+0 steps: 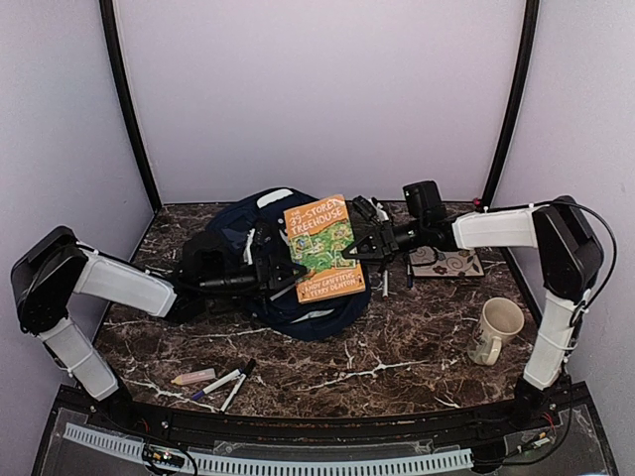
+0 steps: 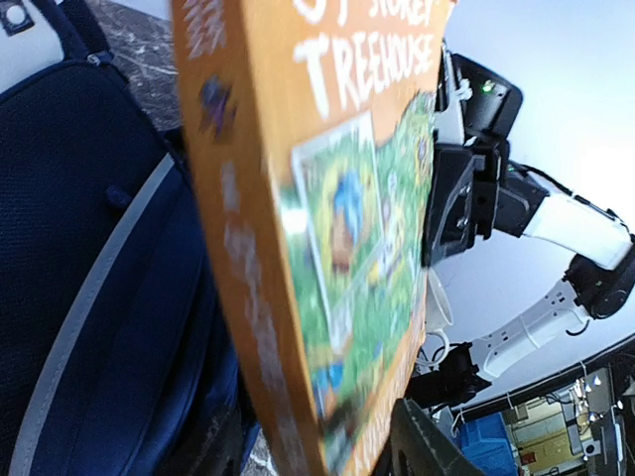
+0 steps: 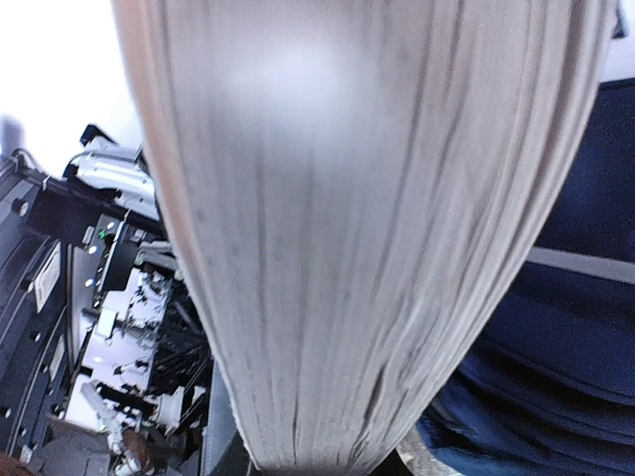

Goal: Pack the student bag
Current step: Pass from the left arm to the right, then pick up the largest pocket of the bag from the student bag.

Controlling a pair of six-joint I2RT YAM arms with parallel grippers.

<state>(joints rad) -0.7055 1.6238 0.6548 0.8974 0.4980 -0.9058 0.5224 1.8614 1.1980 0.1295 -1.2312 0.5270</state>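
**Bag lies mid-table while one gripper holds a book over it**

The bag (image 1: pixel 230 226), navy with white trim, lies slumped at the middle of the top view, toward the back of the marble table (image 1: pixel 397 347). Just right of centre, an orange book (image 1: pixel 322 248) is held above it, cover up and tilted.

The left gripper (image 1: pixel 286 270) reaches in from the left, its fingers opening around the book's lower left edge, by the spine. In its wrist view the spine fills the frame, with bag fabric at the left. The right gripper (image 1: pixel 359 241) grasps the opposite, upper right edge. Its wrist view is filled with page edges, with the bag at the right.

The left gripper is probably letting go so that the right one can take the book, which hides the bag's opening.

Pens (image 1: pixel 223 380) lie at the lower left of the top view. A mug (image 1: pixel 496 327) stands at the lower right, and a patterned pad (image 1: pixel 446 263) lies at the right. These look yet to be packed.
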